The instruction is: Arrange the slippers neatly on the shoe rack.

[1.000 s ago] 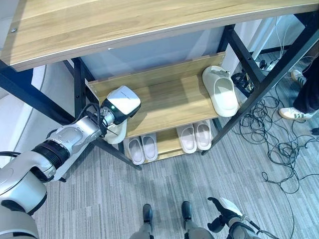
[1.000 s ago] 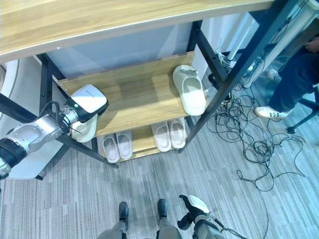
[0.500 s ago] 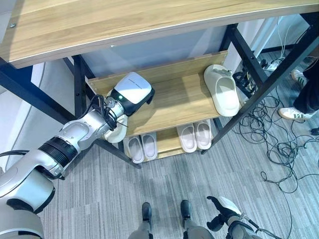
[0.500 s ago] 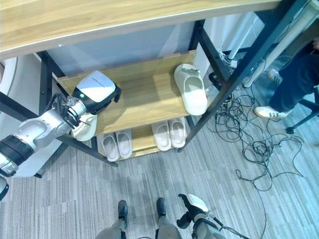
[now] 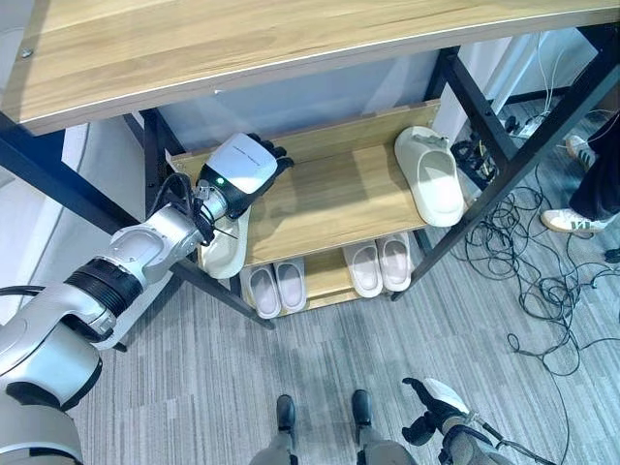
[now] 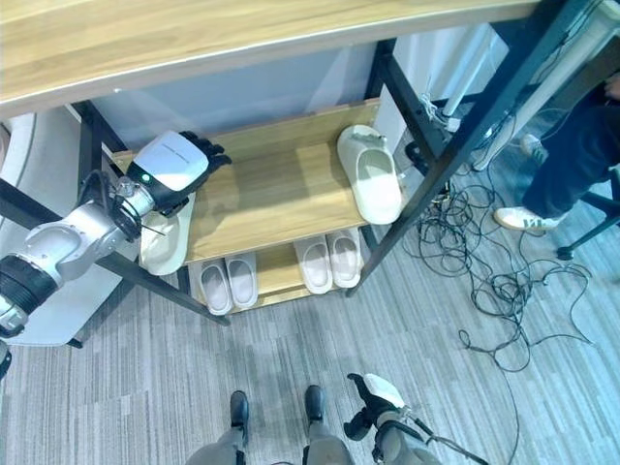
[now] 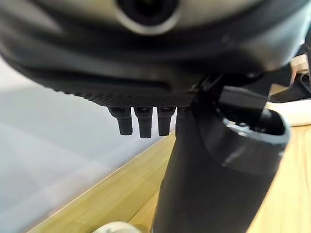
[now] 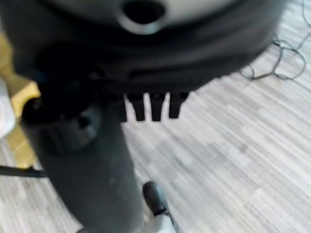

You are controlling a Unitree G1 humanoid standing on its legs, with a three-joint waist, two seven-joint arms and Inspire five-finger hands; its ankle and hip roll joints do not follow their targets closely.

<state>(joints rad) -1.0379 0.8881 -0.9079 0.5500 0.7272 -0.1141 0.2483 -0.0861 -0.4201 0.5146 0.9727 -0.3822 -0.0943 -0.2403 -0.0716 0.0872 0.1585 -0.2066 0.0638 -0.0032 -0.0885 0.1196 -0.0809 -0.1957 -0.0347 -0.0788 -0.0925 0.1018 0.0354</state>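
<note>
Fingers (image 7: 139, 125) of the left hand (image 5: 254, 161) extend straight and relaxed, gripping nothing; they reach past the white wrist housing over the rear left corner of the shoe rack's upper shelf (image 5: 334, 199). A cream slipper (image 5: 226, 247) lies just beneath the hand at the shelf's left end, its near tip at or slightly past the front edge; whether the hand touches it cannot be told. A second cream slipper (image 5: 431, 174) lies at the shelf's right end, close to the right edge and the black frame post (image 5: 484, 189), toe toward the back wall. Between the two slippers the wooden shelf surface is bare, with wide room across the middle. On the lower shelf, two pairs of white slippers stand side by side: left pair (image 5: 273, 288), right pair (image 5: 379, 264), each pair touching, with a gap between pairs. The right hand (image 5: 433, 411) hangs low over the grey floor (image 5: 194, 387), fingers straight and holding nothing. A tangle of cables (image 5: 542, 281) lies on the floor right of the rack, beside a person's shoe (image 5: 570, 222).
</note>
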